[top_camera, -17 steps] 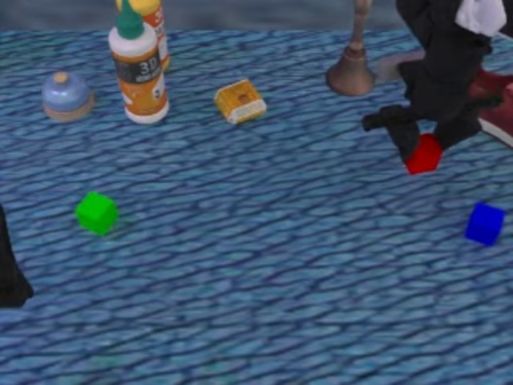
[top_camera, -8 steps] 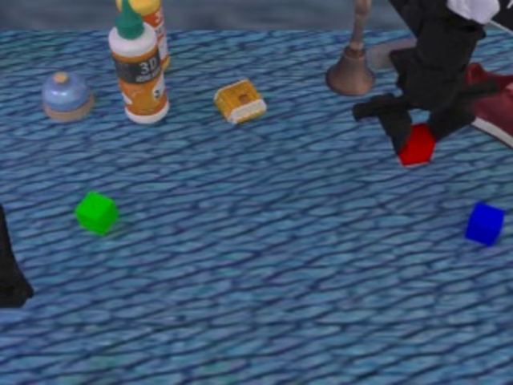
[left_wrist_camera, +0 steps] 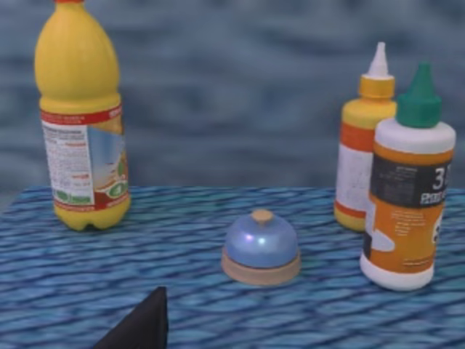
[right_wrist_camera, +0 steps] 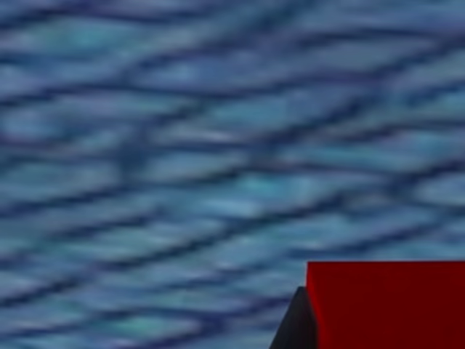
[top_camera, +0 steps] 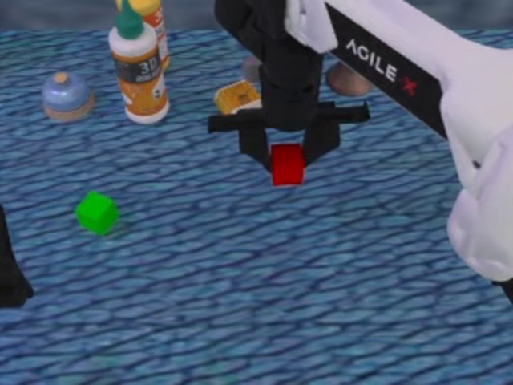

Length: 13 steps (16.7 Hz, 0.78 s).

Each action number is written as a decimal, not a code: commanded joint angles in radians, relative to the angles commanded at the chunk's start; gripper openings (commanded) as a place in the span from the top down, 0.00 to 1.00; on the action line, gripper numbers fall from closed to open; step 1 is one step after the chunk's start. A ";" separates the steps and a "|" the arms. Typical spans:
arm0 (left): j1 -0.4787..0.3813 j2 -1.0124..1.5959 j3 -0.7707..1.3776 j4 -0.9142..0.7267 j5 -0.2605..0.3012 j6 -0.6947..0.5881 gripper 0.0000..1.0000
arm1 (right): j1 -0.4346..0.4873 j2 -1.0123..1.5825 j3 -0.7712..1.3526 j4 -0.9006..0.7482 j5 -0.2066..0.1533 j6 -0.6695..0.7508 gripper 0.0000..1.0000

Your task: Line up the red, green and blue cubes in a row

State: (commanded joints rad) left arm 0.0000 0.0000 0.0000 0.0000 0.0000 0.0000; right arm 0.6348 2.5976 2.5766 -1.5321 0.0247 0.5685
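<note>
The right gripper pinches the small glossy bright red cube between its black fingers, held over the blue woven table near the centre; half a second ago it carried the cube far out toward 2 o'clock, beside the dark red shoe. The white right arm now stretches across from the right edge and hides the blue cube. The small glossy green cube has stayed at 9 o'clock. Just behind the gripper at 11 o'clock sits the orange-yellow boxy block; farther toward 10 o'clock stand the green-capped glue bottle and blue-domed bell. The left gripper is parked at the left edge; whether it is spread cannot be told
</note>
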 joint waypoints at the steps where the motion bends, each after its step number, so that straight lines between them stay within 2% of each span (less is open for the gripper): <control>1: 0.000 0.000 0.000 0.000 0.000 0.000 0.00 | 0.048 0.033 0.076 -0.036 0.002 0.072 1.00; 4: 0.000 0.000 0.000 0.000 0.000 0.000 0.00 | 0.171 0.109 0.247 -0.126 0.010 0.241 1.00; 6: 0.000 0.000 0.000 0.000 0.000 0.000 0.00 | 0.224 0.137 0.308 -0.160 0.014 0.302 1.00; 13: 0.000 0.000 0.000 0.000 0.000 0.000 0.00 | 0.240 0.137 0.310 -0.155 0.013 0.321 1.00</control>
State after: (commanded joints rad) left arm 0.0000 0.0000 0.0000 0.0000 0.0000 0.0000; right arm 0.8743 2.7350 2.8867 -1.6866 0.0378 0.8896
